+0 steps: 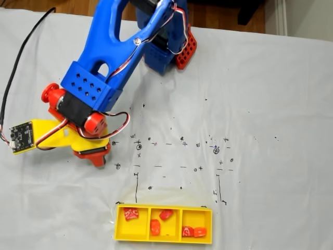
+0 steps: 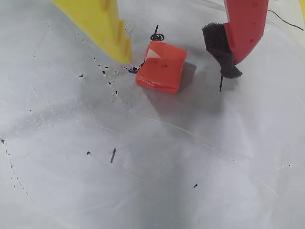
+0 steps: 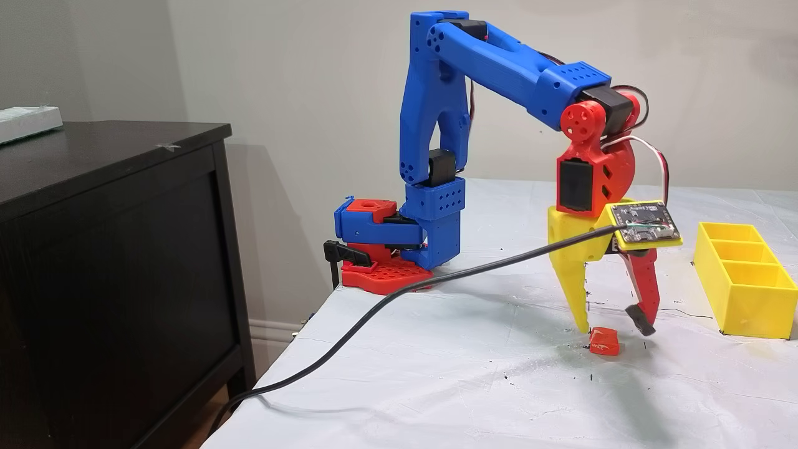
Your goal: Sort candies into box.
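step: grasp approach | gripper (image 2: 178, 59): jaws spread, astride last candy (image 2: 162, 66) | candy: on cloth, well apart from box (image 1: 164, 224) | next: lower, close, carry to box holding five candies

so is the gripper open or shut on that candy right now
Open. In the wrist view the gripper has its yellow finger and red finger spread either side of the candy, which lies on the table.
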### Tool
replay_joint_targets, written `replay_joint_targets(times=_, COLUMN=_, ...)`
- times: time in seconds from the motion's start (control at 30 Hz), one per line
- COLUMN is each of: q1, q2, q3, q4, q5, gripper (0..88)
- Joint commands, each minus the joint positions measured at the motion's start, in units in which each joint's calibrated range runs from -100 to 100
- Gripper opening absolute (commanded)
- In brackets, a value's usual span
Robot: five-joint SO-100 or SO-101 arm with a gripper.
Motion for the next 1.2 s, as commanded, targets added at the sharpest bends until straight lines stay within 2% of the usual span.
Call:
replay_joint_targets(times=0.0, q1=-0.4, q2=-0.4, q3=-3.9, q4=0.4, q5=-0.2, gripper=24.9)
replay_joint_targets(times=0.43, q1=-2.2, q2=4.3, q3=-1.7, q4=-3.3, q5=-1.4, gripper=21.3)
replay_joint_targets(times=0.5, q1=-2.4, q2=5.0, q3=-0.8, q4=-4.5, q5=-1.2, gripper=15.5)
replay_joint_targets(times=0.57, q1=-2.6, q2=5.1, q3=-0.2, q4=-5.5, q5=-1.1, gripper=6.0)
replay_joint_targets(times=0.67, q1=-2.6, q2=4.9, q3=-0.1, q4=-6.2, q5=-0.6, gripper=0.6)
replay_joint_targets(times=0.9, q1=-2.3, q2=0.4, q3=0.4, q4=-7.1, q5=-0.2, gripper=0.2)
replay_joint_targets(times=1.17, q1=-7.2, q2=-8.1, q3=-3.3, q4=-7.9, q5=-3.2, gripper=0.2)
